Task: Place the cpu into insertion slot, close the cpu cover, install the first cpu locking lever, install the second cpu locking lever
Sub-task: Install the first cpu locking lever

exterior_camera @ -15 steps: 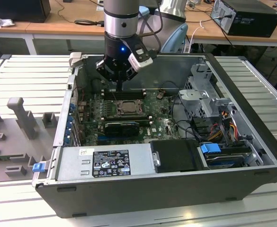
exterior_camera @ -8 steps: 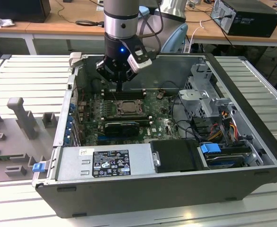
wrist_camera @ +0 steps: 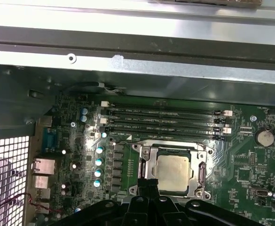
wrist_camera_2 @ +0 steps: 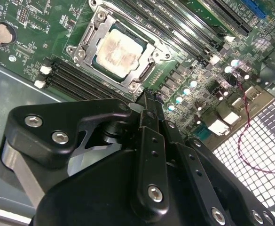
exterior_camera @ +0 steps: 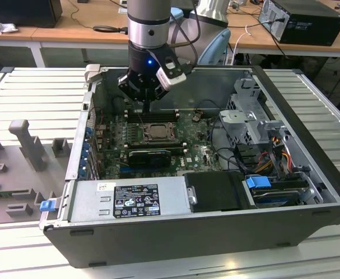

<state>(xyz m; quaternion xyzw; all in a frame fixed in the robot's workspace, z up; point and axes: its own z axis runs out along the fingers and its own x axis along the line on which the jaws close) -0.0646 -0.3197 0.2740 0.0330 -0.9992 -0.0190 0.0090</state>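
hanging over the open computer case in the exterior view, the gripper is just above the motherboard, near the memory slots. its fingers are pressed together and hold nothing. the cpu lies flat in the insertion slot, pale face up; it is square, so no long axis shows, and its edges run along the socket's edges. the cpu cover lies down around it as a silvery frame.
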